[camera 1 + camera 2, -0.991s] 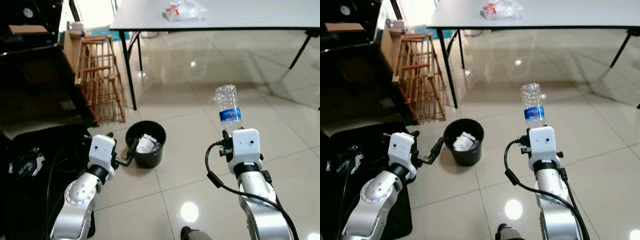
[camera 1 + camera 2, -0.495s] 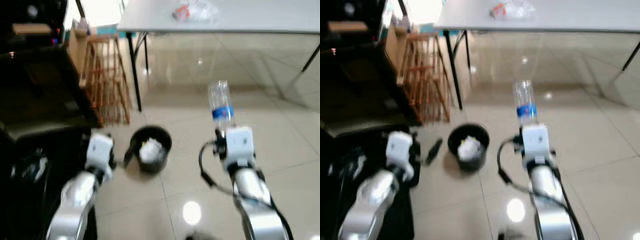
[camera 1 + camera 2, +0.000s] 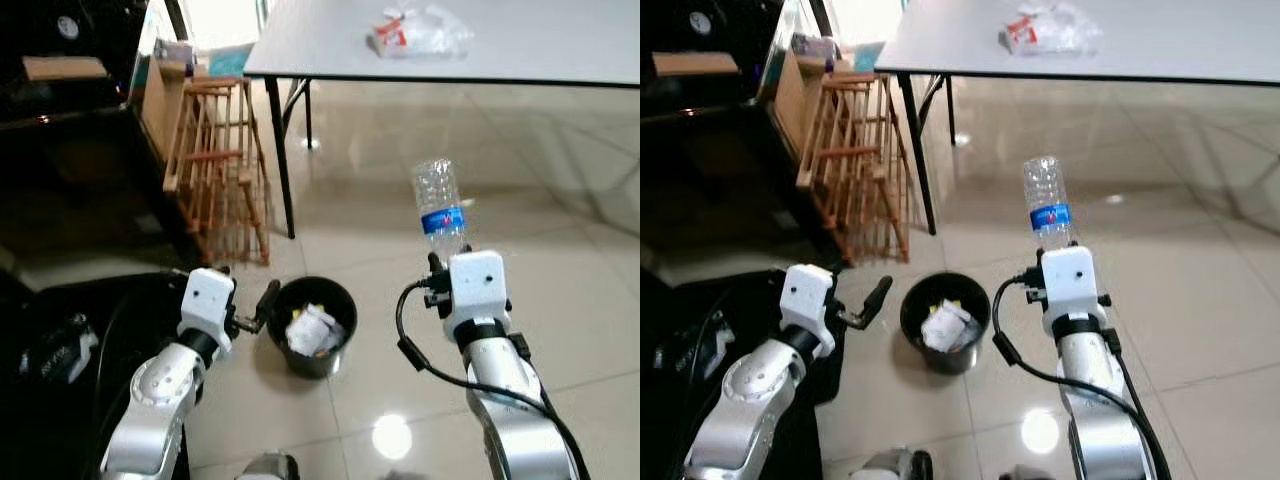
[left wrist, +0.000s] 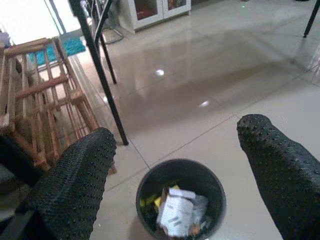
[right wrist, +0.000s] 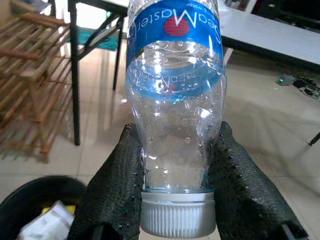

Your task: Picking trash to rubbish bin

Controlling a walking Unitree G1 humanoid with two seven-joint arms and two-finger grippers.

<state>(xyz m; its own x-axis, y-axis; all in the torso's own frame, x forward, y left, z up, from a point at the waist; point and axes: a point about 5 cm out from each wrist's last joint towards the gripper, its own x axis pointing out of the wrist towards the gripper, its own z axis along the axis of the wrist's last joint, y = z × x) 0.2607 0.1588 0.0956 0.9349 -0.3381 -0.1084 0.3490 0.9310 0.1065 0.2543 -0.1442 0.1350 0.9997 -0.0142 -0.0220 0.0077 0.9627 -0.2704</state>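
My right gripper is shut on a clear plastic bottle with a blue label, held cap-down by the neck, to the right of the bin and above the floor. In the right wrist view its fingers clamp the bottle just above the silver cap. A black round rubbish bin stands on the tiled floor with crumpled paper trash inside. My left gripper is open, just left of the bin's rim; the left wrist view looks down on the bin.
A white table on black legs stands behind, with a clear plastic bag on it. A wooden rack leans at the left by dark furniture. A black bag lies at the lower left.
The camera has shifted, so the bin now sits closer and more central between my arms. The bottle stays clamped in my right gripper, and my left gripper stays open beside the bin.
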